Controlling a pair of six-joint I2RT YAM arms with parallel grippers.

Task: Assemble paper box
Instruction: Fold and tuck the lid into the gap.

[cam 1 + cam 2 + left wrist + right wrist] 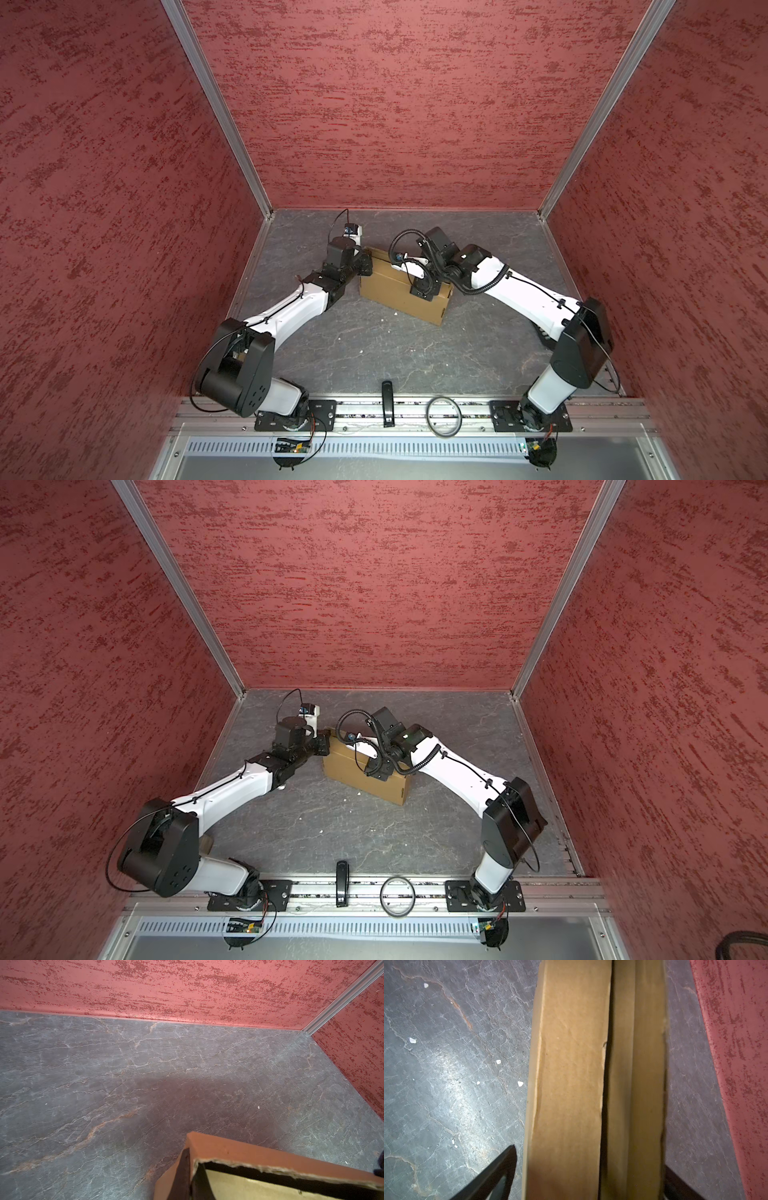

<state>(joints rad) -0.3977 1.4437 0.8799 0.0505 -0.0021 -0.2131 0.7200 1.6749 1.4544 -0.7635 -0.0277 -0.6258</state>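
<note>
- paper box (397, 291) already folded into a shallow shape, standing on one long narrow side on the table (374, 357), toward the back and about midway between the two arms; same in both top views (357, 766).
- Long axis runs on a diagonal: far end toward the left arm, nearer end toward the right arm. Broad face turned to the robot base, narrow edge up.
- Right wrist view: the upper edge (566, 1084) shows a dark slit between cardboard layers, so a flap or lid looks not fully seated (judgement).
- Handling: light, thin corrugated card. Stiff along the panels, weak at the creases, and likely to buckle or dent if squeezed across the broad faces. Matte surface, so probably not slippery. It is tall and thin on edge, so it may tip.
- Best hold, I'd say: at an end wall or a folded corner, where the layers double up, not mid-panel.
- left gripper (368, 264) at the far end, jaws pressed together; left wrist view suggests it pinches a thin end wall (249, 1155) of the box, though little of it shows.
- right gripper (424, 291) over the top edge, jaws spread wide, fingers (500, 1169) on either side of the box, not clamping it.
</note>
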